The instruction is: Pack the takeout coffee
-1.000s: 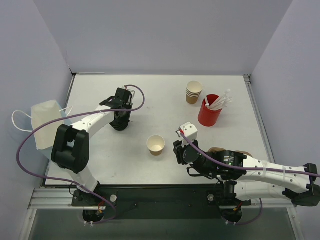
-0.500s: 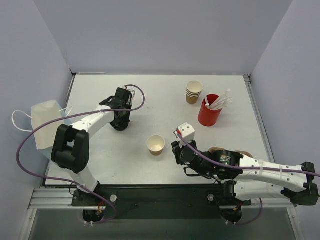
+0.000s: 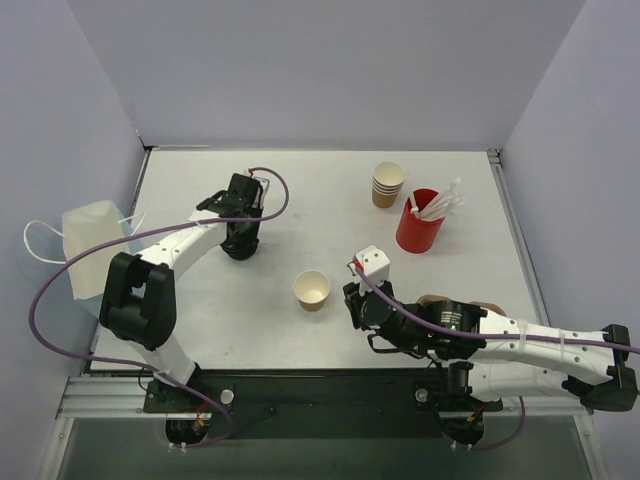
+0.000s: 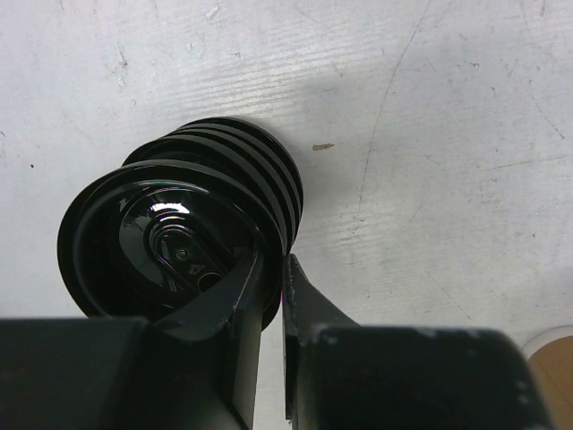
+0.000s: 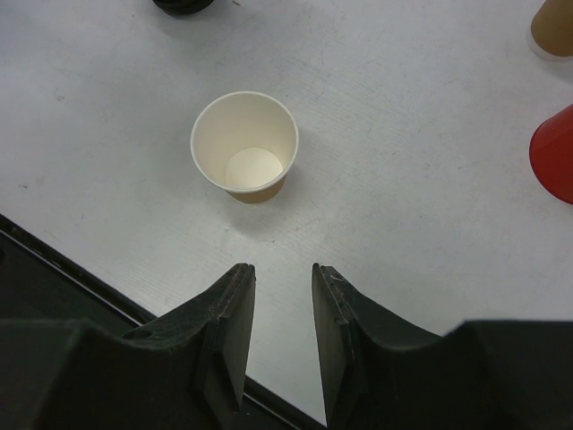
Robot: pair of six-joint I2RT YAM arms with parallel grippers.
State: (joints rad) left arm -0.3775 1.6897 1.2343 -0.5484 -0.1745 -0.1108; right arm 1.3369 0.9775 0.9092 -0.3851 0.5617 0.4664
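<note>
- Fingers of the left gripper stood nearly together in the left wrist view, pinching the rim of the top lid on the stack of black lids. One finger lay over the lid's face, the other outside its edge.
- The stack stood upright on the table. Bare surface lay open to its right and beyond it.
- In the right wrist view, the right gripper was part-spread with nothing between its jaws. It hung above the table's near edge, which ran diagonally under the fingers.
- The paper cup stood upright ahead of those fingers and apart from them, open-topped, its white inside showing. Bare table surrounded it on every side.
- The red cup and the stack of brown cups were cut off by the right border of that view, well apart from the paper cup.
- In the top view, the paper cup stood toward the table's near edge, between the two grippers and nearer the right one.
- The red cup held white sticks and stood just beside the brown stack, toward the far right.
- A white bag overhung the table's left edge, near the left arm.
- The widest open stretch lay along the far edge.
</note>
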